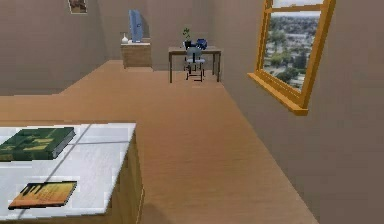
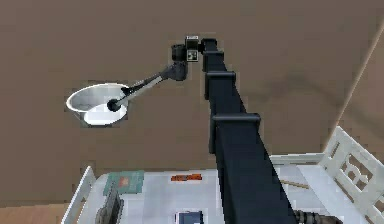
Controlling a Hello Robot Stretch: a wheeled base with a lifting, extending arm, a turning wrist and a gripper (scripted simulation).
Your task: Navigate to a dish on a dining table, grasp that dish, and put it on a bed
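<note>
In the arm side view a white, shallow dish (image 2: 96, 104) hangs at the far end of my gripper (image 2: 120, 99), clear of the brown wall behind it, so the gripper holds the dish. The thin fingers (image 2: 150, 83) slant down to the left from the gripper's dark body. The dark arm bar (image 2: 235, 130) rises from the bottom edge, crossing over a white bed. Another piece of furniture with a white top (image 1: 100, 160) lies at the forward view's lower left.
A green book (image 1: 35, 143) and an orange-and-black flat item (image 1: 44, 193) lie on that other white top. A white end board stands at the bed's right end. Open wood floor (image 1: 200, 120) runs ahead to a dark desk (image 1: 195, 58), a low cabinet (image 1: 136, 52) and a window (image 1: 292, 45).
</note>
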